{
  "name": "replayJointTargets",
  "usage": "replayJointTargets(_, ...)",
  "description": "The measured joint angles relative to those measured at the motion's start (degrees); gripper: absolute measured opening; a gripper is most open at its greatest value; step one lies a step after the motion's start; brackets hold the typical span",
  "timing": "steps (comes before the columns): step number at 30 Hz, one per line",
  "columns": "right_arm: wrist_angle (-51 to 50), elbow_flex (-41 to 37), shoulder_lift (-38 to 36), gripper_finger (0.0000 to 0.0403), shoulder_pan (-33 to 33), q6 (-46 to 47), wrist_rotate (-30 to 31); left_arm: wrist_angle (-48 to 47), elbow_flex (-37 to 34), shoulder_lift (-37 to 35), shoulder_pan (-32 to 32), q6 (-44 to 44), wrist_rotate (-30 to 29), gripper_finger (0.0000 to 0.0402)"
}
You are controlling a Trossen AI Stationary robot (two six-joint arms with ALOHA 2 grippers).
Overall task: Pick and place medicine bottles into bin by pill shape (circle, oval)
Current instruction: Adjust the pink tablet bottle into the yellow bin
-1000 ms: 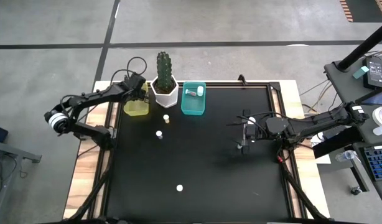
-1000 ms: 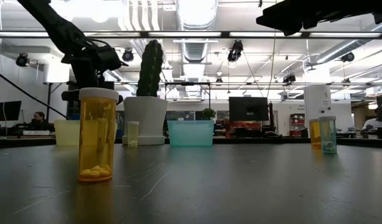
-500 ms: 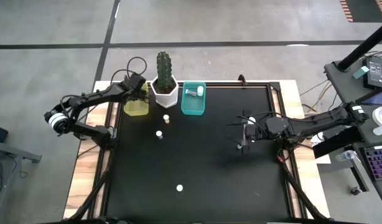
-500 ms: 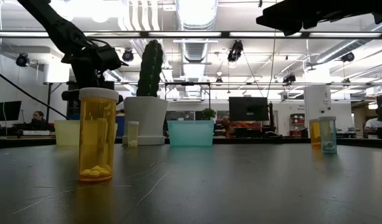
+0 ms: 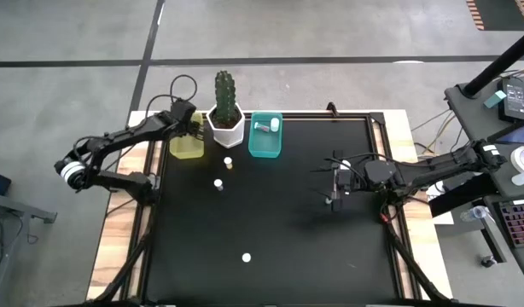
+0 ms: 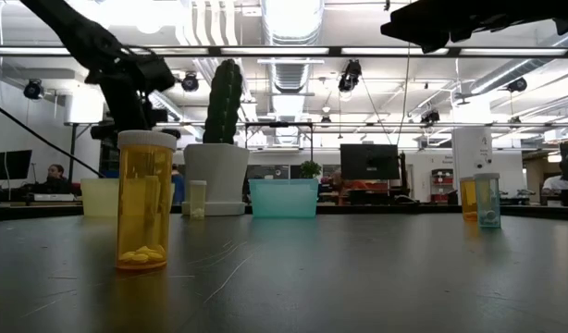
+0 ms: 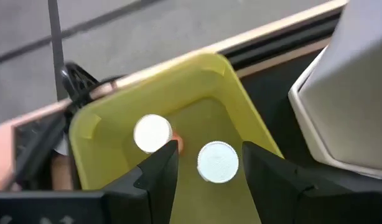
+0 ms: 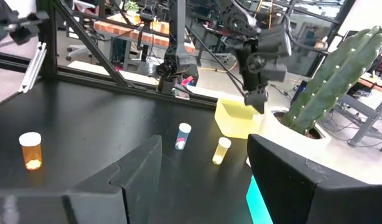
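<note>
Probably a robotics lab, exposed ceiling ducts (image 6: 284,23), monitors (image 6: 369,161)

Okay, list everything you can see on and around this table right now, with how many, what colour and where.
medicine bottles on the table: three in the open, white caps, one orange, two small; two more at the right in the low view
medicine bottles in yellow bin: two, white caps
bottle in teal bin: at least one, lying down
yellow bin: one, far left
teal bin: one, right of the pot
cactus: one, green, in white pot
people: at least two, far back in the room
left gripper: open, over yellow bin
right gripper: open, above table's right side
</note>
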Motion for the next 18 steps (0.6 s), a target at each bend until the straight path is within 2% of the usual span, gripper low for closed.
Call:
replayJointTargets(4,-0.02,0.0,0.0,0.0231,0.0,-0.02,0.0,-0.71,0.96,-4.89,-0.14,0.72,0.1,0.0162)
replayJointTargets(9,0.0,0.02,0.01,0.0231,0.0,0.21,0.02,-0.7,1.3,-12.54,-1.77,0.6,5.06,0.0162)
replayJointTargets(13,0.01,0.04,0.0,0.0231,0.0,0.3,0.02,-0.85,1.11,-18.96,-4.12,0.19,5.51,0.0162)
replayJointTargets(18,0.06,0.06,-0.04,0.0231,0.0,0.83,0.69,-0.82,1.07,-25.98,-8.62,-1.31,9.16,0.0162)
